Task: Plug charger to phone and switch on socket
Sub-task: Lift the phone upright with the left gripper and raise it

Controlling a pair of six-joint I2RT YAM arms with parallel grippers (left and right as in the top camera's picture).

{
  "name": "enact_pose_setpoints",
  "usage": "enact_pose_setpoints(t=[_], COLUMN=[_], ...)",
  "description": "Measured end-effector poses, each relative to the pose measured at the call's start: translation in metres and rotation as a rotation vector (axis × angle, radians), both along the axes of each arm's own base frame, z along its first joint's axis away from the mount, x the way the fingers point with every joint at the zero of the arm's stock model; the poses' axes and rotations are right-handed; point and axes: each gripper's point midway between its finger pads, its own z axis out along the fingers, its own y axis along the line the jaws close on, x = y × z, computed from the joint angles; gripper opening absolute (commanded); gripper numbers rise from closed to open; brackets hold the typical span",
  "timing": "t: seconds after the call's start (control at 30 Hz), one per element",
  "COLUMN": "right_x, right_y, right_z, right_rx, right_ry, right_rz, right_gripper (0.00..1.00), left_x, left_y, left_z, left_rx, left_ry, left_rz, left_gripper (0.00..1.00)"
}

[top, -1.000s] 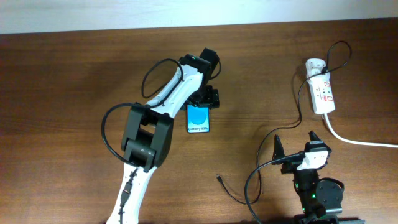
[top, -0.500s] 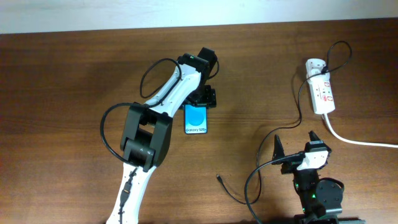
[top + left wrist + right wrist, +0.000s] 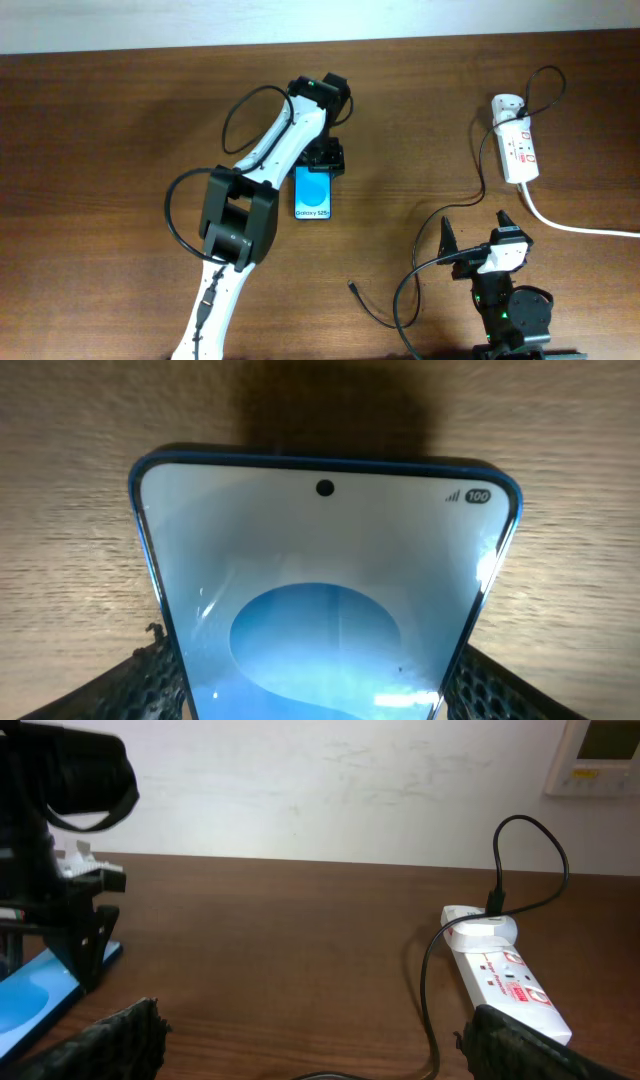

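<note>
The phone (image 3: 314, 194) is held screen up with its far end off the table, blue-and-white with "Galaxy S25+" text. My left gripper (image 3: 322, 160) is shut on its far end; in the left wrist view the phone (image 3: 325, 580) fills the gap between both fingers. The charger's black cable (image 3: 480, 185) runs from its white adapter (image 3: 506, 103), plugged in the socket (image 3: 520, 152), down to its loose tip (image 3: 352, 286) on the table. My right gripper (image 3: 476, 232) is open and empty at the front right, apart from the cable. The socket (image 3: 505, 982) and cable (image 3: 428, 990) show in the right wrist view.
The socket's thick white cord (image 3: 575, 227) runs off the right edge. The cable loops on the table in front of the right arm's base (image 3: 400, 300). A white wall (image 3: 320, 780) stands behind the table's far edge.
My left gripper has shifted the phone slightly left and toward the front. The right arm, cable and socket have not moved.
</note>
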Motion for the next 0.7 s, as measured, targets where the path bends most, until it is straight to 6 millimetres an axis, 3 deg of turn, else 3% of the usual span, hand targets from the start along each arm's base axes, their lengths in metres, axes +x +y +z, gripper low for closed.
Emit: enact_pose_setpoints(t=[0.13, 0.3, 0.5, 0.7], right_x=[0.0, 0.0, 0.0, 0.0], right_y=[0.0, 0.0, 0.0, 0.0], right_z=[0.0, 0.0, 0.0, 0.0], right_rx=[0.0, 0.0, 0.0, 0.0], right_ry=[0.0, 0.0, 0.0, 0.0], right_rz=[0.0, 0.0, 0.0, 0.0], right_gripper=[0.98, 0.98, 0.98, 0.99], left_x=[-0.007, -0.03, -0.003, 0.017], left_y=[-0.018, -0.047, -0.044, -0.028], left_z=[0.021, 0.06, 0.131, 0.163], left_rx=[-0.158, -0.656, -1.171, -1.344], left_ry=[0.065, 0.271, 0.328, 0.399], left_rz=[-0.078, -0.101, 0.08, 0.272], left_gripper=[0.74, 0.75, 0.74, 0.71])
